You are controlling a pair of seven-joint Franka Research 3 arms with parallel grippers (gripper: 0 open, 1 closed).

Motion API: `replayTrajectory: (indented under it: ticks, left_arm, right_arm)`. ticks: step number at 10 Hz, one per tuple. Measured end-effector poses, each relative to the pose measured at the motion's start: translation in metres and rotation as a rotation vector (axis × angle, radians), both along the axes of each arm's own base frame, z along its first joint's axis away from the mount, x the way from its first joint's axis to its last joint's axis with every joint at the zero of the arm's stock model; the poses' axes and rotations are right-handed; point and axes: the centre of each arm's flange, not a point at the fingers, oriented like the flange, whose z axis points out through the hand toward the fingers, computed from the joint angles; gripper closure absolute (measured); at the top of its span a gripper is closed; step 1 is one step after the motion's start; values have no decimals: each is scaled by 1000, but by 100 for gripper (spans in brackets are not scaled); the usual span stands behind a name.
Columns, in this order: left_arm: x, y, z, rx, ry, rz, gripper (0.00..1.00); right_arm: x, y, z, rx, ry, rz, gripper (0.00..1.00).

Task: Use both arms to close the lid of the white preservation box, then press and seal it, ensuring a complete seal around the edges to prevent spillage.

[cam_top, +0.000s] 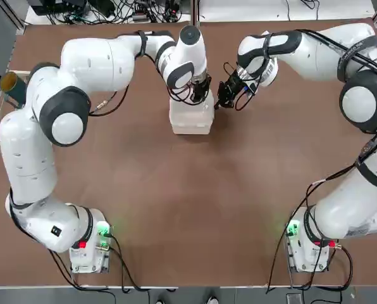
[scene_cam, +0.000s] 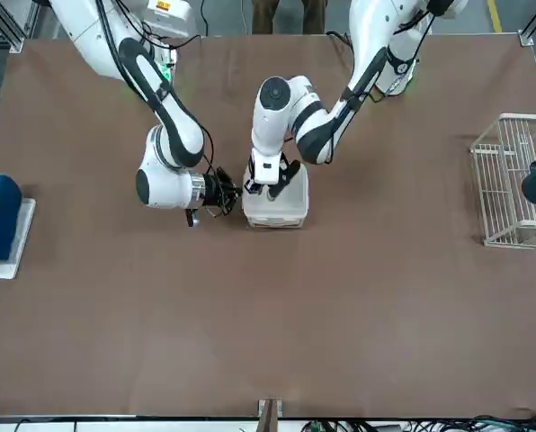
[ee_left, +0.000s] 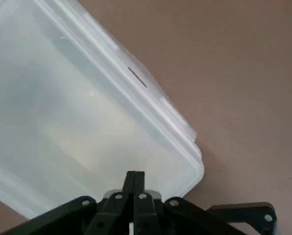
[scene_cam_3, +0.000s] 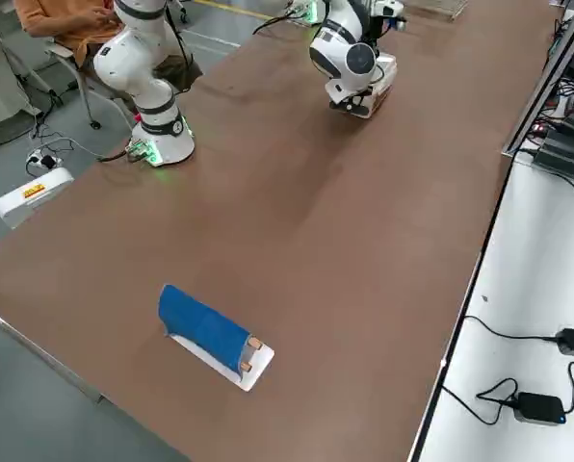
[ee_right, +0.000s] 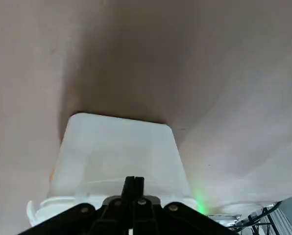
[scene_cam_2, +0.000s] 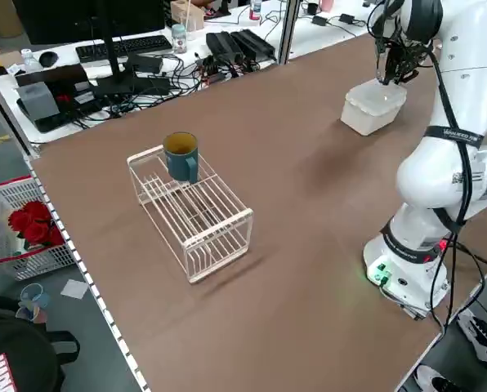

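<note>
Box (cam_top: 190, 119): mid-table, far side, lid (ee_left: 77, 112) on | left gripper (ee_left: 134, 177): fingers together, tip on lid near an edge | right gripper (ee_right: 134, 180): fingers together, at box side | risk: off-centre press could tip or slide box, leaving one edge unsealed.

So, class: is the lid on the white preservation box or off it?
On. The lid covers the box, with both shut grippers, left and right, at it.

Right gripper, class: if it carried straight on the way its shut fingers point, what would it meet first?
The right gripper aims at the side of the translucent white plastic box, just under its lid. It would probably meet that side first; depth is unclear.
</note>
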Motion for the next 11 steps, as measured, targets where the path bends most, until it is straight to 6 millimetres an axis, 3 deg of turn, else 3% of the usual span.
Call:
replayTrajectory:
  ticks: [11]
  left_arm:
    - [2, 1, 0, -1, 0, 4, 99]
  right_arm:
    - [-4, 1, 1, -2, -10, -22, 99]
